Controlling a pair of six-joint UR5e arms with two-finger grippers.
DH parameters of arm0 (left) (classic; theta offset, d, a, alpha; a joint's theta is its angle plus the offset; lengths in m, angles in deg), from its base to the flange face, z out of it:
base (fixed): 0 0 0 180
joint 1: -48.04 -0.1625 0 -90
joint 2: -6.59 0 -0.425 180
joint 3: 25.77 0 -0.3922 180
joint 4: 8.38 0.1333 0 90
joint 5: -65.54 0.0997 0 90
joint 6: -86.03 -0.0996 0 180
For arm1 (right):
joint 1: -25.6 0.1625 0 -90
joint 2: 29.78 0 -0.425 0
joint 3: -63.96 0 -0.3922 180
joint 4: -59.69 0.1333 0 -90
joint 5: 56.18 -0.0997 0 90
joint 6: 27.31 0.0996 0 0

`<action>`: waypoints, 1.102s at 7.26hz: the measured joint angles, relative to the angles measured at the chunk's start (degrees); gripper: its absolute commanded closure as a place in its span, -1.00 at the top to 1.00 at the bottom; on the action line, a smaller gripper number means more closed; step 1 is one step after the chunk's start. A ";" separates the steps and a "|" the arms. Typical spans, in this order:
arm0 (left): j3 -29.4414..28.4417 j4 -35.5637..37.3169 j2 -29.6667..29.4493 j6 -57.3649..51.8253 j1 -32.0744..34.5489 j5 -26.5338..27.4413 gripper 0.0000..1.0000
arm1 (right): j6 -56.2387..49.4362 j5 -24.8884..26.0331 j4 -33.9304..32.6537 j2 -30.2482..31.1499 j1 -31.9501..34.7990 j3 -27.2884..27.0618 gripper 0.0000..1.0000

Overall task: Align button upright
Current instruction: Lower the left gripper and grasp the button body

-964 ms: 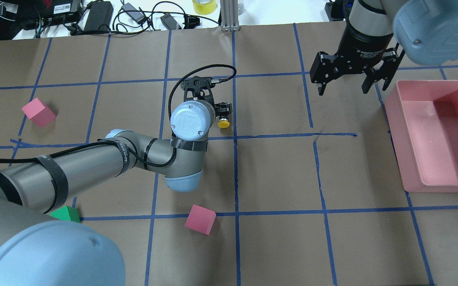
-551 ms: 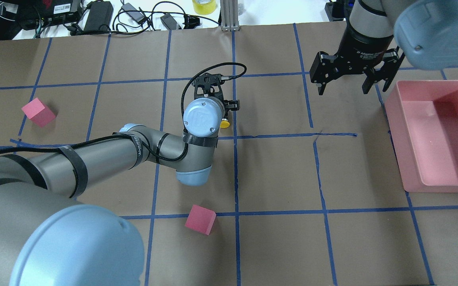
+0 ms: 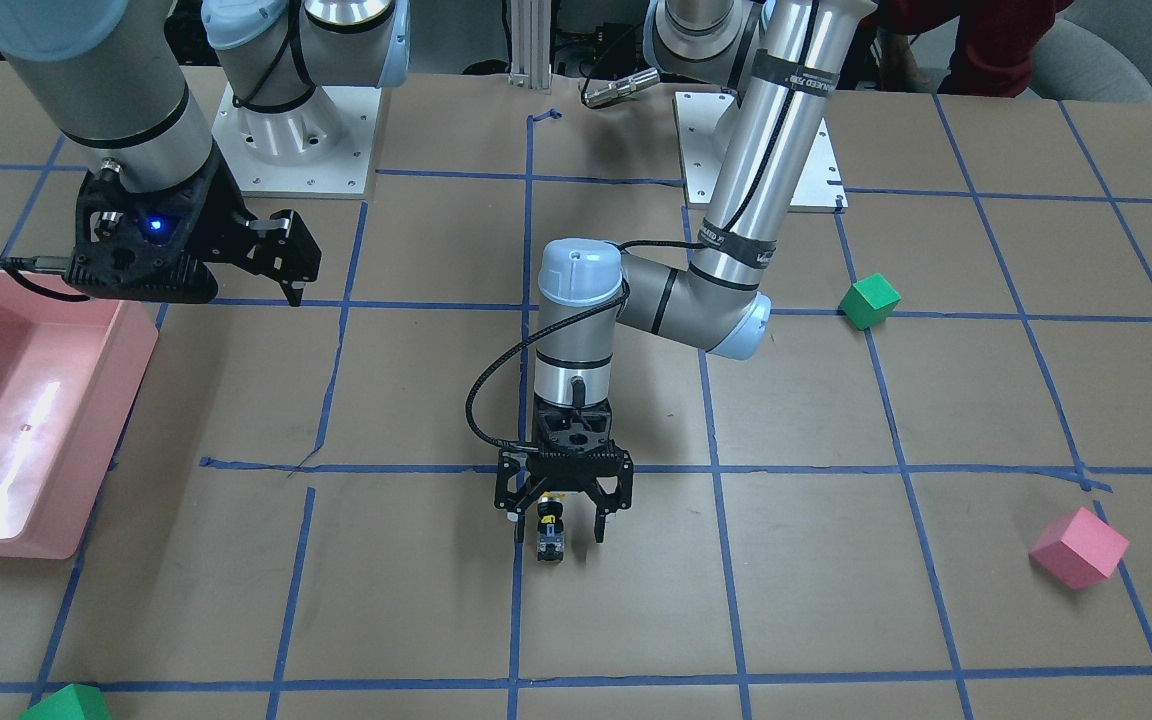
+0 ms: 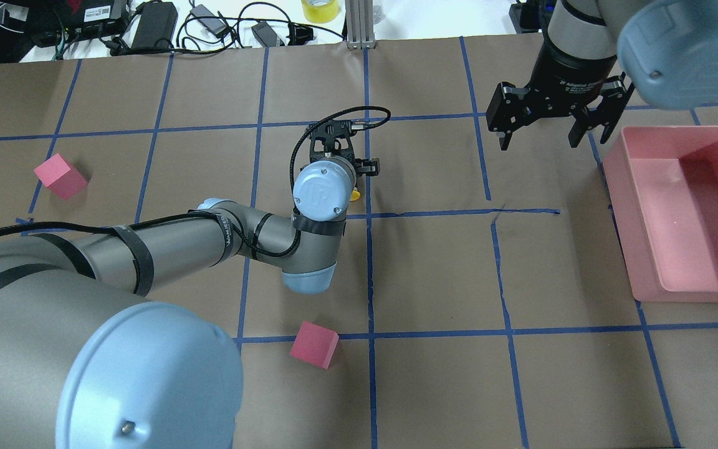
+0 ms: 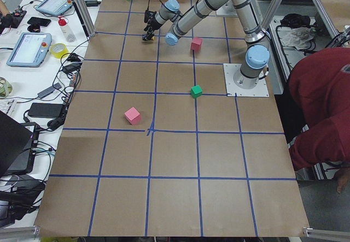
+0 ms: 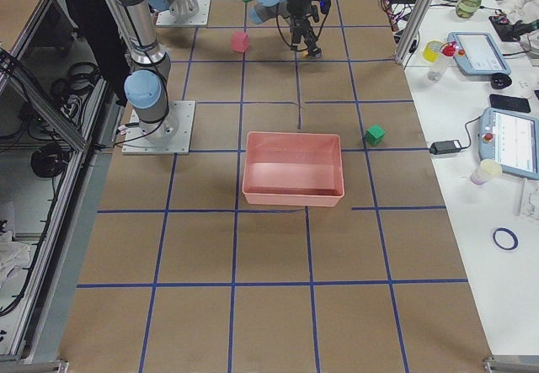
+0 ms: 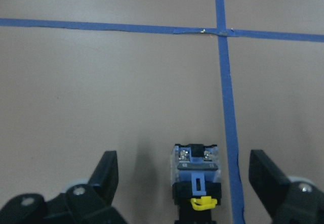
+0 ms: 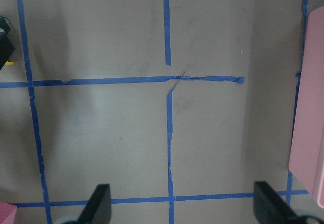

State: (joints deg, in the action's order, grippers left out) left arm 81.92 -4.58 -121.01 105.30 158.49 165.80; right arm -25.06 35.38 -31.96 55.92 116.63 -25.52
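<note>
In the overhead view, a pink foam cube [image 4: 60, 176] sat far out at 9 o'clock from the work, well apart from it. Near the middle of the tabletop [image 4: 434, 274] the left claw [image 3: 557, 530] hung low over the button [image 7: 196, 176]. The claw was released, its fingers [image 7: 107, 176] spread wide, one on either side and neither touching. The button lay on its side. In the left wrist view its grey-blue base pointed to 12 o'clock and its black collar ran off the frame at 6. Overhead, only a sliver of yellow cap showed at 3 o'clock from the wrist. A blue tape line [image 7: 230, 133] ran just beside the button at 3 o'clock.

The step in hand looked like the pinch before the turn. To do it well, I judged, the claw should settle until the pads met the flat flanks of the base block rather than the round collar. It should close evenly so the small part did not skid or twist, and lift only enough to clear the paper. Then it should swing the cap to the top and set the base down flat before letting go.

At 2 o'clock the right claw [image 4: 538, 142] hovered released and empty. Farthest right, the pink tray [image 4: 695, 237] held nothing.
</note>
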 measured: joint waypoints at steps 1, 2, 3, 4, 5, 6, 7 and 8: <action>0.07 1.12 -0.46 -0.45 0.02 -0.08 0.73 | -0.74 0.07 -0.37 -0.28 0.04 0.01 1.00; 0.14 2.20 -0.89 -0.97 0.02 -0.20 0.65 | -2.13 0.18 -0.61 -0.49 0.02 -0.20 1.00; 0.23 2.86 -1.17 -1.48 0.02 -0.34 0.56 | -3.25 0.31 -0.81 -0.59 0.02 -0.34 1.00; 0.31 3.16 -1.28 -1.91 0.00 -0.52 0.23 | -3.89 0.42 -0.88 -0.66 0.02 -0.45 1.00; 0.43 3.26 -1.31 -2.18 0.00 -0.64 -0.03 | -4.43 0.52 -0.88 -0.68 -0.03 -0.47 1.00; 0.65 3.29 -1.29 -2.31 0.01 -0.72 -0.34 | -4.69 0.61 -0.85 -0.66 -0.09 -0.46 1.00; 0.82 3.31 -1.18 -2.37 0.02 -0.76 -0.44 | -4.84 0.65 -0.79 -0.62 -0.12 -0.45 1.00; 0.90 3.31 -0.97 -2.41 0.03 -0.77 -0.67 | -4.94 0.67 -0.77 -0.62 -0.13 -0.44 1.00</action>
State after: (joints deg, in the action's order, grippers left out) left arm 82.82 -1.27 -121.97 102.89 158.52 165.03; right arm -30.01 36.05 -32.73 55.30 116.51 -25.96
